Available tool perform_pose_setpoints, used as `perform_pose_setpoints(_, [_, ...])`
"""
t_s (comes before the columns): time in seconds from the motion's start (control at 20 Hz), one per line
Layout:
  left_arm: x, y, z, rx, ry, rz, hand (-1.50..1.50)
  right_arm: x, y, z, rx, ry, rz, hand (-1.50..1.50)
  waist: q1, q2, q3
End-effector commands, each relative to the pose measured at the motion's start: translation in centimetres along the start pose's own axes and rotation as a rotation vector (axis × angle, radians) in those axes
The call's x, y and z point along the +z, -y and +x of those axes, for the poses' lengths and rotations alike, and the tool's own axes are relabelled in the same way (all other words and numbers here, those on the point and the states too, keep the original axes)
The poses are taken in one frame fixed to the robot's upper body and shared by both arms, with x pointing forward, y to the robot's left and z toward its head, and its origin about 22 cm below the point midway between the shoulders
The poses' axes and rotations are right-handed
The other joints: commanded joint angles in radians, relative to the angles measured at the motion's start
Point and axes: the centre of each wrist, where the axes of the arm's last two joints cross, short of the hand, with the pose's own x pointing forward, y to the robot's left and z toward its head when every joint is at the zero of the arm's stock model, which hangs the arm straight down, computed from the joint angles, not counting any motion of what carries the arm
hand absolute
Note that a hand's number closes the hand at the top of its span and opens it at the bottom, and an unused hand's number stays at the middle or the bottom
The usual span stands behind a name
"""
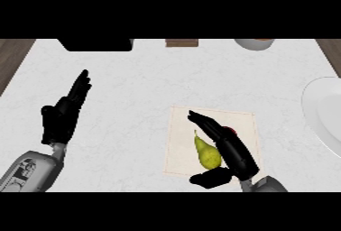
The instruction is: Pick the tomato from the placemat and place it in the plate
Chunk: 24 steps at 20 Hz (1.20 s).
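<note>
Right hand: the black right hand point(233, 151) sits in the lower middle of the frame, fingers stretched out pretty much straight toward the upper left and thumb sticking out at the bottom. It's relaxed, not wrapped round anything.

Tomato: the small red tomato point(230, 131) is on the mat, tucked under the right hand's fingers. Only a sliver of red peeks out at their right edge, so I can't tell if they touch it.

Pear: a yellow-green pear point(208, 153) lies just left of that hand, stem end pointing up the frame, with the thumb right below its fat end.

Placemat: the beige rectangular placemat point(181, 124) is under all of that, lower centre of the frame.

Plate: the white round plate point(323, 117) is at the right edge, cut off by the frame and well apart from the mat.

Left hand: the black left hand point(60, 119) rests at the left of the frame, fingers straight and pointing up, holding nothing.

Counter: the white marbled counter top point(146, 81) fills most of the view.

Back edge: along the top there's a black boxy thing point(93, 44) at upper left, a small brown block point(182, 43) in the middle and a white bowl point(255, 44) toward the upper right, all cut off.
</note>
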Motion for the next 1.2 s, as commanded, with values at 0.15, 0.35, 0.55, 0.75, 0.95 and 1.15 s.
perform_pose_setpoints(0.15, [-0.5, -0.5, 0.3, -0.003, -0.010, 0.024, 0.00, 1.3, 6.9, 3.7, 0.150, 0.077, -0.105, -1.50, -0.003, -0.004, 0.000])
perform_pose_setpoints(0.35, [-0.2, -0.3, -2.0, -0.005, -0.020, -0.001, 0.00, 1.5, 8.8, 6.0, 0.350, -0.084, -0.003, -1.50, -0.012, -0.003, -0.003])
perform_pose_setpoints(0.55, [0.1, 0.1, -1.4, -0.003, -0.005, 0.009, 0.00, 1.3, 10.5, 6.9, 0.474, -0.246, 0.159, -1.50, 0.000, -0.004, -0.003])
perform_pose_setpoints(0.75, [-0.7, -0.4, 1.1, -0.005, 0.003, -0.021, 0.00, -0.8, 13.2, 9.1, 0.500, -0.328, 0.195, -1.50, 0.014, -0.002, 0.000])
perform_pose_setpoints(0.95, [-0.5, -0.3, -0.6, -0.001, -0.011, -0.014, 0.00, -1.1, 13.6, 9.5, 0.507, -0.392, 0.269, -1.50, 0.006, -0.001, 0.000])
perform_pose_setpoints(1.15, [-1.4, 0.5, 0.1, 0.012, 0.010, -0.007, 0.00, -2.8, 11.9, 8.0, 0.501, -0.424, 0.322, -1.50, 0.008, 0.001, 0.000])
